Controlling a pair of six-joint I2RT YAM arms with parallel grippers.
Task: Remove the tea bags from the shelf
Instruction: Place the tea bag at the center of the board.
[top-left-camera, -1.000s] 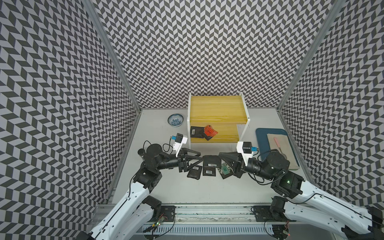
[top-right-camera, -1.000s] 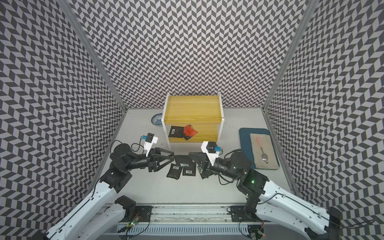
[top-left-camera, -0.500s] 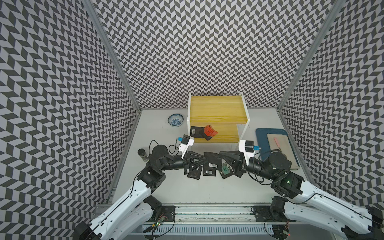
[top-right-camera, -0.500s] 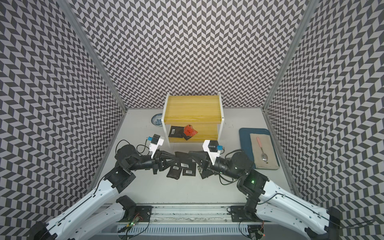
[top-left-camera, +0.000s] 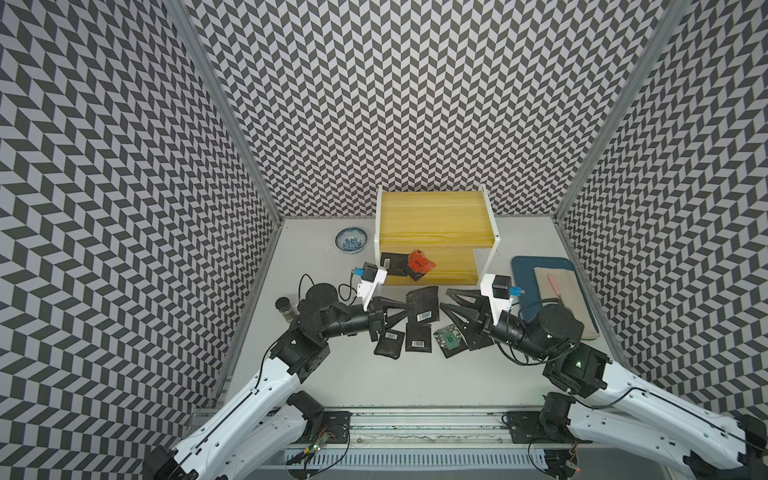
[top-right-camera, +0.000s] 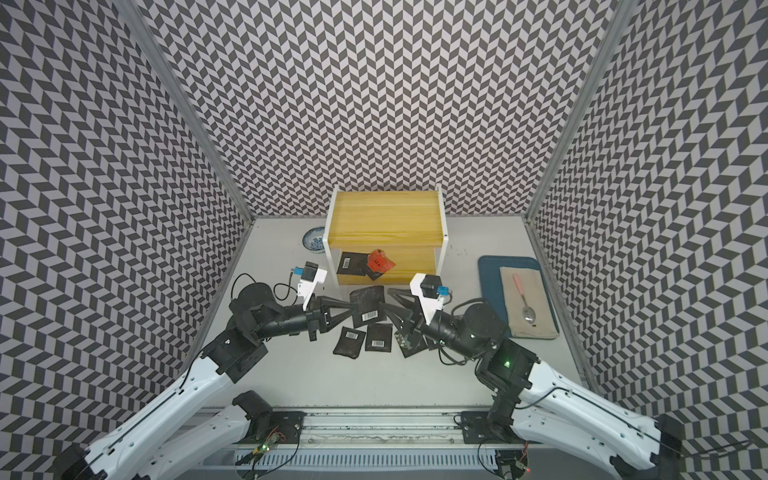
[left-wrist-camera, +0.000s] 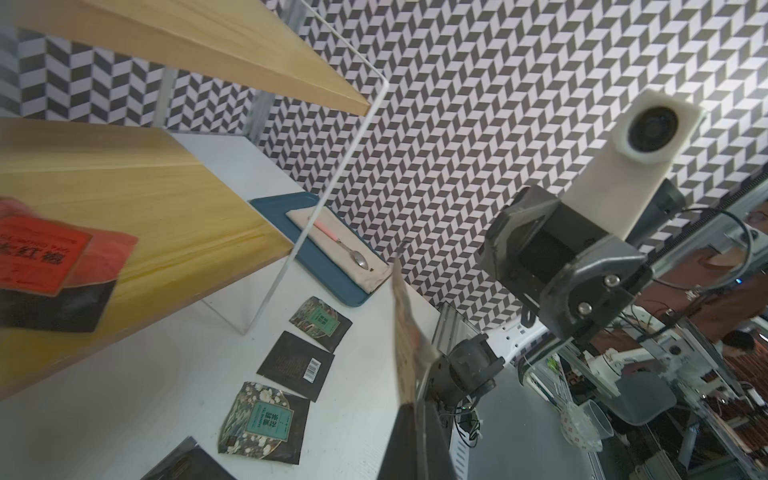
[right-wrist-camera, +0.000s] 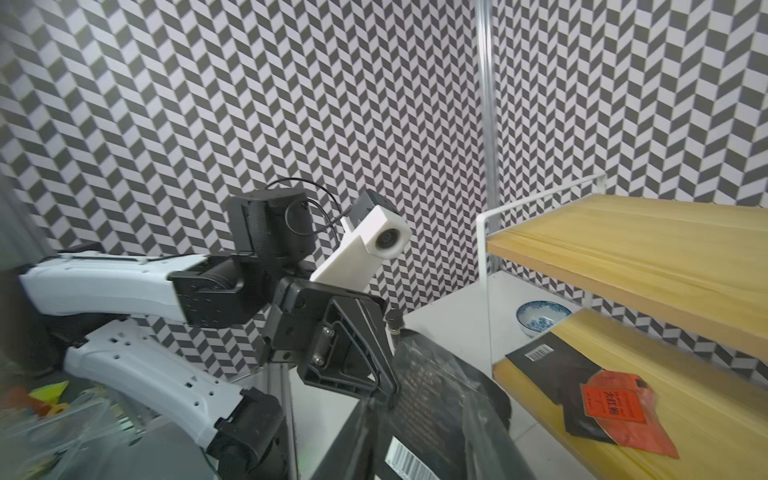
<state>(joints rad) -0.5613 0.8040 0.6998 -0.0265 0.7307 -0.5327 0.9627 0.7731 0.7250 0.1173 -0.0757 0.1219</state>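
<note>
The yellow shelf (top-left-camera: 436, 208) (top-right-camera: 386, 216) stands at the back. On its lower board lie a black tea bag (top-left-camera: 392, 264) and a red one (top-left-camera: 420, 262) (right-wrist-camera: 611, 405). In front of the shelf, my left gripper (top-left-camera: 411, 311) (top-right-camera: 353, 309) is shut on the edge of a black barcode tea bag (top-left-camera: 423, 305) (top-right-camera: 368, 305) (right-wrist-camera: 436, 399) held above the table. My right gripper (top-left-camera: 444, 299) (top-right-camera: 387, 300) is open, its fingers spread on either side of that bag's other edge. Five more tea bags (top-left-camera: 390, 343) (top-left-camera: 419, 336) (top-left-camera: 448, 338) lie flat on the table below.
A blue-patterned bowl (top-left-camera: 351, 240) sits left of the shelf and a small jar (top-left-camera: 284, 308) by the left arm. A dark blue tray (top-left-camera: 524, 270) with a cloth and a spoon (top-left-camera: 555, 284) lies at the right.
My left gripper has reached right to the black tea bag that the right gripper held and has shut on it. The right gripper's jaws have opened.
</note>
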